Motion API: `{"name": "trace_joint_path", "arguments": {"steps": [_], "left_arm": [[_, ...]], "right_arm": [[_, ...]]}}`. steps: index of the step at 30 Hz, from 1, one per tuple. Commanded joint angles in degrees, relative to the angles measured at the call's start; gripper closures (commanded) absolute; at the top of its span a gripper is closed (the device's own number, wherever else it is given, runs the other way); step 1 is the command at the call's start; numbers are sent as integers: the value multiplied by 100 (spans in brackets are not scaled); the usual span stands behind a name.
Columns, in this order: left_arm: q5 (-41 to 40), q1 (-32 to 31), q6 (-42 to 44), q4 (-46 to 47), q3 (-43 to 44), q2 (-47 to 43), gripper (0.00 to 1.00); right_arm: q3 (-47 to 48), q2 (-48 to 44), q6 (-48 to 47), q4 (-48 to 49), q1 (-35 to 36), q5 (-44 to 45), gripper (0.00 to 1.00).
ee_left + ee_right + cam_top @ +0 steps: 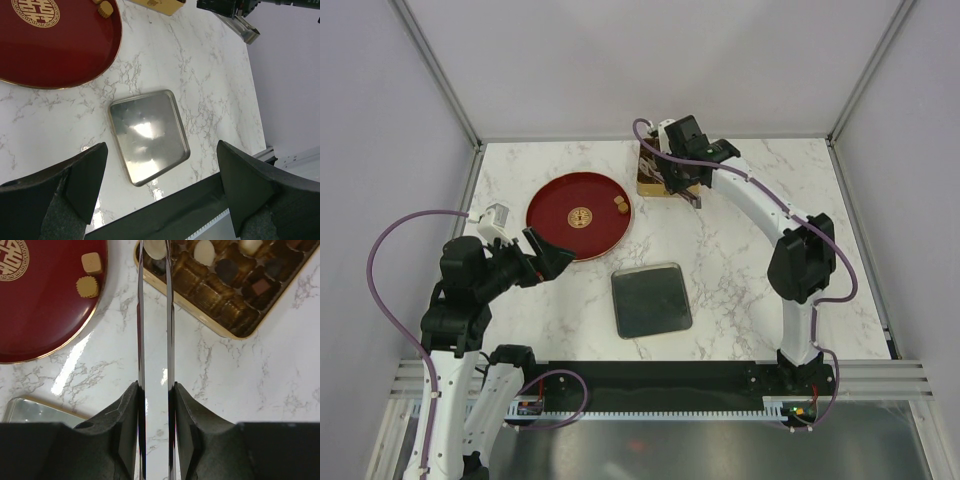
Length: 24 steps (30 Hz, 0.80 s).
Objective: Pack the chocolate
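**Item held:** a cream piece [155,249] sits between the thin blades of the right gripper [155,255]. The blades stand almost together and appear to pinch it at the rim of the gold box [200,292].

**Step in hand (judgement):** placement. Carry the piece over a vacant cell, lower it squarely and release it low, so it neither tips nor marks its neighbours.

**Count:**
- On the red dish [45,315]: two light-brown pieces, a squarish piece [92,262] and a round piece [87,286], just beside each other near its edge.
- In the grip: one.
- In the box: only partly in view, with at least two cream and several dark.
- One dish, one box, one silver lid [652,300].

**Left gripper** [161,155]: spread wide, holding nothing.
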Motion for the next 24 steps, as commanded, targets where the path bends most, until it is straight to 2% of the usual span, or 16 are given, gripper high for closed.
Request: {"name": "trace_joint_path", "arguments": {"steps": [1, 4, 24], "left_arm": [[96, 23, 82, 213, 96, 25, 2], [87, 23, 82, 213, 96, 25, 2], [70, 23, 82, 213, 43, 16, 2]], "right_arm": [[-143, -274, 60, 132, -45, 228, 62], [-222, -266, 86, 132, -98, 527, 62], [-389, -55, 60, 246, -230, 756, 60]]}}
